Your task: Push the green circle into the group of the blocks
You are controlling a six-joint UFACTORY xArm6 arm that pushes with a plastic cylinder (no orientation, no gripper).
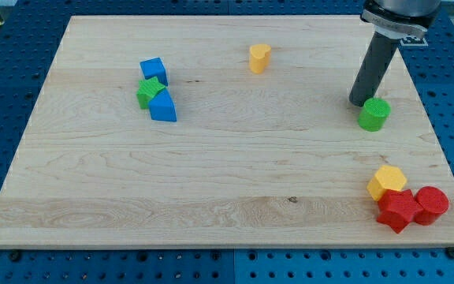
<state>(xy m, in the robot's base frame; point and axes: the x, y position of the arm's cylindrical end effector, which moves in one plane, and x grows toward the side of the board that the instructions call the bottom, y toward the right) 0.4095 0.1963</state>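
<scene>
The green circle (374, 114) stands on the wooden board (227, 158) at the view's right. My tip (357, 102) rests just up and left of it, touching or nearly touching its edge. A group of blocks lies at the view's bottom right: a yellow hexagon (386, 181), a red block of star-like shape (398, 211) and a red circle (431, 203), all close together. The green circle is well above this group.
At the view's upper left a blue cube (154, 70), a green star (150, 91) and a blue triangle (163, 106) sit bunched together. A yellow heart-like block (259, 57) stands alone near the top middle. The board's right edge is close to the green circle.
</scene>
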